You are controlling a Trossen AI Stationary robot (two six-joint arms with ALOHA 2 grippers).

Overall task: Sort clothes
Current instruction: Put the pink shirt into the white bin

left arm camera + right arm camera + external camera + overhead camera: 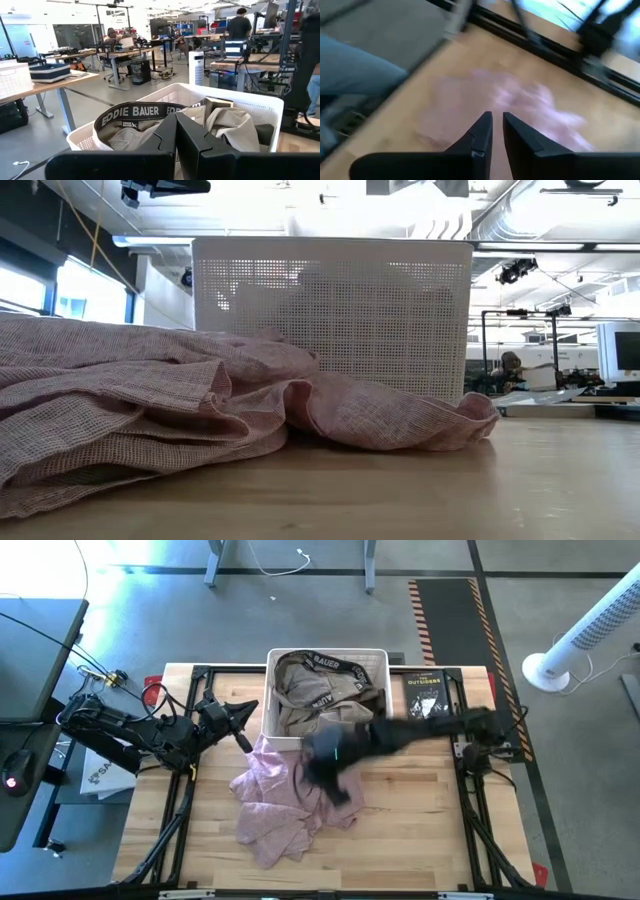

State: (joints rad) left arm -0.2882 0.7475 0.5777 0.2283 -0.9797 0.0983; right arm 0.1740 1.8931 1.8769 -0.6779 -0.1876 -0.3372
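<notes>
A pale pink garment (275, 805) lies crumpled on the wooden table in front of the white basket (272, 700); it also fills the low view (150, 400). Khaki trousers (320, 700) with a black white-lettered waistband (132, 111) lie in the basket. My left gripper (176, 125) is shut and empty, to the left of the basket (240, 728). My right gripper (497, 120) is shut and empty above the pink garment's right part; it shows blurred in the high view (335, 780). The other garments do not show.
A small black book (425, 692) lies on the table right of the basket. The table's near half right of the pink garment is bare wood (420, 830). Beyond the table are desks, a white fan (590, 630) and people.
</notes>
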